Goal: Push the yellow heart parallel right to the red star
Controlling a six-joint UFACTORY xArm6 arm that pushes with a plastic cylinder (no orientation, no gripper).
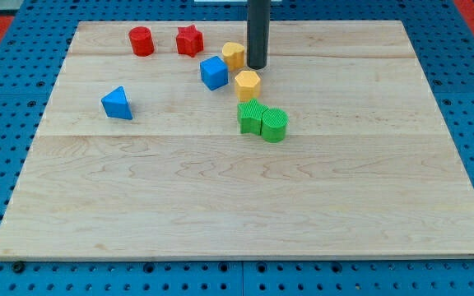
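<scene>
my tip [257, 67], the lower end of the straight dark rod, rests on the pale wooden board [369, 205] near its far edge; it has no jaws and grasps nothing, it only presses sideways. the small yellow heart-shaped block [234, 54] sits just to the left of my tip, so close that they look to be touching, though the rod's shaft hides the exact contact and i cannot be sure. the red star-shaped block [189, 40] lies further left and slightly farther back, near the heart but apart from it, with the red cylinder block [141, 40] beyond it on the left. the heart has no clear long axis.

so the heart lies leftward of my tip, already on the star's right side but a little nearer than the star's row. judging from that, the coming push calls for a small nudge toward the far edge, started from the heart's near side, where the blue cube block [214, 72] and the yellow hexagonal block [248, 84] crowd in.
</scene>
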